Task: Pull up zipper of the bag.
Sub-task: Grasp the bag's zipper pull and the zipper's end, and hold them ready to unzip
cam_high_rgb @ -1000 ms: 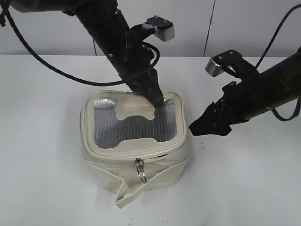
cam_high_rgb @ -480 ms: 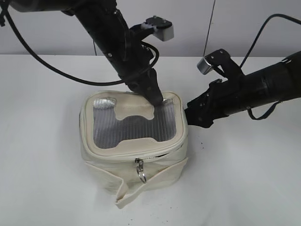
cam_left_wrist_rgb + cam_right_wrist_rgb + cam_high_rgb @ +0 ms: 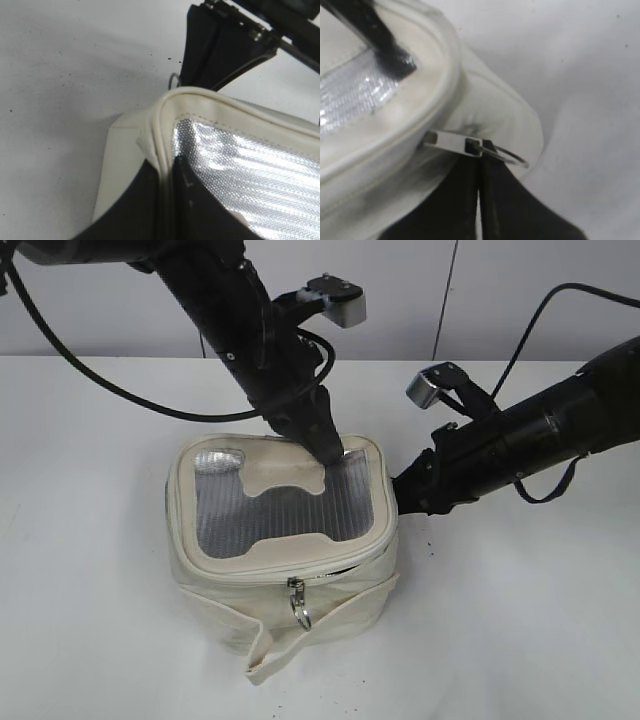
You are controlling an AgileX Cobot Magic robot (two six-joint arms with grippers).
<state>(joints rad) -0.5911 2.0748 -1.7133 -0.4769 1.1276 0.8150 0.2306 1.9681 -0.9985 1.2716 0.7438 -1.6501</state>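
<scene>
The bag [image 3: 285, 540] is seen standing on the white table [image 3: 100, 620], slightly left of centre in the exterior view, top panel up. Along its front edge the zipper [image 3: 330, 570] appears still parted to the right of the front slider [image 3: 296, 589], whose ring hangs down; the closing is therefore judged unfinished.

The top panel is pressed near its far right corner by the left gripper [image 3: 330, 450]. In the left wrist view its fingers [image 3: 190, 200] are seen nearly together astride the piped rim, so the rim seems to be pinched, though this cannot be told for certain.

The right gripper [image 3: 479, 192] is placed against the bag's right side. Its tips are almost closed directly below the second slider [image 3: 452, 142] and ring [image 3: 512, 156]; whether the ring is actually held cannot be told.

What is judged left: a firm hold on a pull, then the slider drawn along the track until the gap is shut.
</scene>
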